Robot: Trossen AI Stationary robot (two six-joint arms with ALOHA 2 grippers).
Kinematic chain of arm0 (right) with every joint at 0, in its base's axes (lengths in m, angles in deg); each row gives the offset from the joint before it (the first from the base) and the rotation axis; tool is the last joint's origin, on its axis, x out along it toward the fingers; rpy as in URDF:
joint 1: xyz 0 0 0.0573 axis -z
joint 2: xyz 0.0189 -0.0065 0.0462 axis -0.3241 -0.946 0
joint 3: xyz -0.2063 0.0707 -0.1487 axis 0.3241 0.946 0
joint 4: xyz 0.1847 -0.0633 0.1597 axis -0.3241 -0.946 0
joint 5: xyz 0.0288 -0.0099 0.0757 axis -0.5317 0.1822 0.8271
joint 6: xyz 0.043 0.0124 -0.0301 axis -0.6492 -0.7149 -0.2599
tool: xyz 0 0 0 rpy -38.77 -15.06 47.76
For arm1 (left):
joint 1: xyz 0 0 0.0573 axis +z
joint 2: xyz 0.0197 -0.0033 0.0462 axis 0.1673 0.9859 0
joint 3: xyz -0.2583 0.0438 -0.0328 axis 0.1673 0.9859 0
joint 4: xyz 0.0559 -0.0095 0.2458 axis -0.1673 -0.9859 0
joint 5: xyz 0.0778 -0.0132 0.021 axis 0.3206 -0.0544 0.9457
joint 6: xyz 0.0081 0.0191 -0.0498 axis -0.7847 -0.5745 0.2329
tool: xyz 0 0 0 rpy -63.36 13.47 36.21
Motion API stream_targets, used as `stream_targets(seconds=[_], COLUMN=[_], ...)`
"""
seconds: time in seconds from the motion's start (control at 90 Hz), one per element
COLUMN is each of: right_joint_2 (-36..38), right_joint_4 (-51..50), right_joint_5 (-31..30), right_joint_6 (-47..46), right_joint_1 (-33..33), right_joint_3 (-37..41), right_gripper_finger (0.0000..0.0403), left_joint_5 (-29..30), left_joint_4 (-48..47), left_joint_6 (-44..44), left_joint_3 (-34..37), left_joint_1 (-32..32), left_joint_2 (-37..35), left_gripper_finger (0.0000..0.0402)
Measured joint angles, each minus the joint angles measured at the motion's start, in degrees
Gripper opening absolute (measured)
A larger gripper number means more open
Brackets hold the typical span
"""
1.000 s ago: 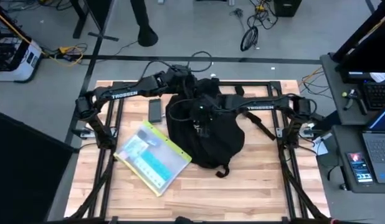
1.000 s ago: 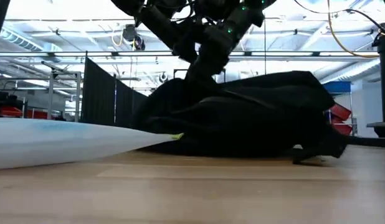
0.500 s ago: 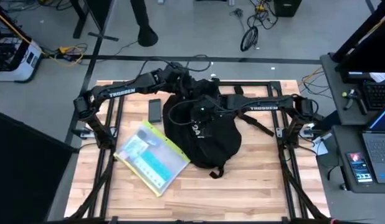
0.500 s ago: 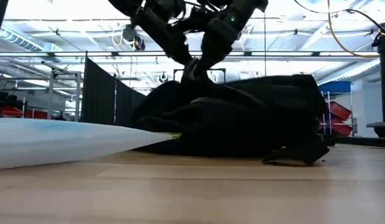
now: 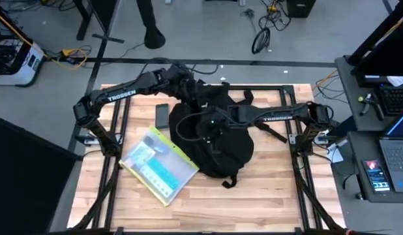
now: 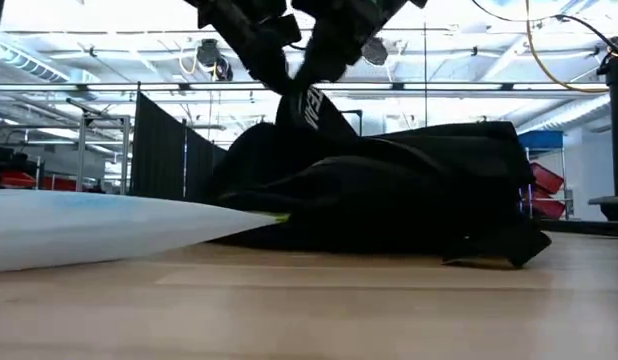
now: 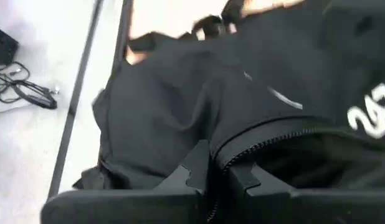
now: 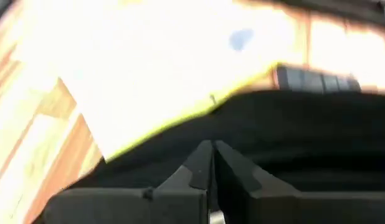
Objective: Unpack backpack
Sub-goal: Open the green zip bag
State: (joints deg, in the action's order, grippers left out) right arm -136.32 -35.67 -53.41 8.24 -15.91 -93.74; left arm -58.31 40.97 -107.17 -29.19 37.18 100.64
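The black backpack (image 5: 218,140) lies on the wooden table, its body resting flat, with part of its top fabric drawn up into a peak (image 6: 311,108) that bears white lettering. My left gripper (image 7: 218,171) comes from the far left and is shut at the backpack's zipper opening. My right gripper (image 8: 212,163) reaches across from the right, over the backpack's left part (image 5: 205,124), and is shut on black fabric. White "247" lettering (image 7: 373,117) shows beside the zipper. My left gripper pinches the backpack's zipper edge (image 7: 239,152) between its two fingers, slanting down from the far side. The fabric there is lifted into a peak while the body stays on the table. My right gripper pinches black backpack fabric (image 8: 242,134) between its shut fingers, from above; the fingers hide which part it is. That fabric is raised, the rest of the backpack lying on the table.
A clear plastic pouch with a yellow edge (image 5: 159,163) lies on the table left of the backpack, touching it. A dark flat device (image 5: 162,116) lies behind the pouch. A loose strap end (image 5: 227,181) sticks out toward the near edge. Bare wood shows near and right.
Both grippers have gone up, my right one also toward the table's left. The backpack's top fabric has been pulled up into a taller peak showing white lettering, while its body stayed on the table and shifted a little.
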Motion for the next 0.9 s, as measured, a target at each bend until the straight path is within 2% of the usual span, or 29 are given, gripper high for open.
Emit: stream_targets(seconds=[0.156,0.256,0.311,0.433,0.633,0.689,0.9], right_joint_2=[-5.06,-8.19,-9.64,-9.51,-5.3,-3.03,5.97], right_joint_4=[2.46,-0.25,-3.55,-13.71,-27.64,-29.84,-35.55], right_joint_5=[9.44,8.8,4.7,-11.96,-29.87,-32.2,-33.29], right_joint_6=[2.32,2.44,3.69,5.05,3.52,2.32,-3.91], right_joint_1=[1.77,3.63,4.33,4.54,5.12,5.05,6.75], right_joint_3=[0.07,0.04,0.07,0.09,0.04,0.04,0.07], right_gripper_finger=[0.0,0.0,0.0,0.0,0.0,0.0,0.0], left_joint_5=[-0.04,-0.02,-0.02,-0.01,-0.02,-0.01,-0.11], left_joint_4=[-3.7,-5.99,-6.38,-7.49,-8.78,-8.58,-9.37], left_joint_6=[-0.14,-0.04,0.45,2.82,8.88,10.13,10.6], left_joint_3=[0.0,0.0,0.0,0.0,0.03,0.0,0.07], left_joint_1=[0.19,0.05,-0.28,-1.04,-3.47,-4.62,-8.81], left_joint_2=[0.0,0.0,0.0,-0.18,-1.91,-2.23,-2.86], left_gripper_finger=[0.0003,0.0003,0.0003,0.0003,0.0003,0.0003,0.0003])
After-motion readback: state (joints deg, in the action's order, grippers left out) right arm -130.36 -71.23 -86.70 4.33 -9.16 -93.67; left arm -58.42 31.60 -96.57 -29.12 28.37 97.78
